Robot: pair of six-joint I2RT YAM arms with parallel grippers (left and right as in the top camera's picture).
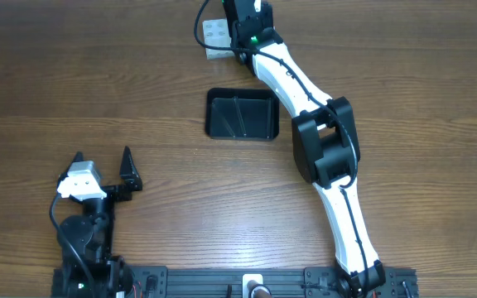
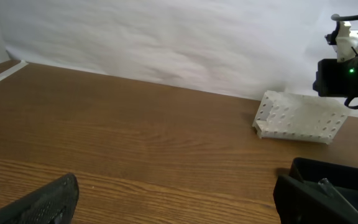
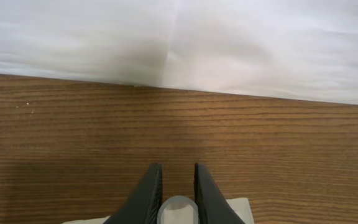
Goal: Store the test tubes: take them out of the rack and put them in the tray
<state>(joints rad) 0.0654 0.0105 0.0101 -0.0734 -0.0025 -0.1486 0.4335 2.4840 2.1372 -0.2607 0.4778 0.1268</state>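
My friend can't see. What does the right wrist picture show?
The right gripper pinches the round top of a clear test tube between two black fingers, with the white rack just beneath. Beyond lie the brown wooden table and a white backdrop.

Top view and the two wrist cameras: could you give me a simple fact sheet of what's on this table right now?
rack: white, at the far side of the wooden table
right gripper: over the rack, shut on a test tube
tray: black, nearer the arms than the rack
clear tubes: seem to lie inside the tray
left gripper: open, close to its own base, holding nothing
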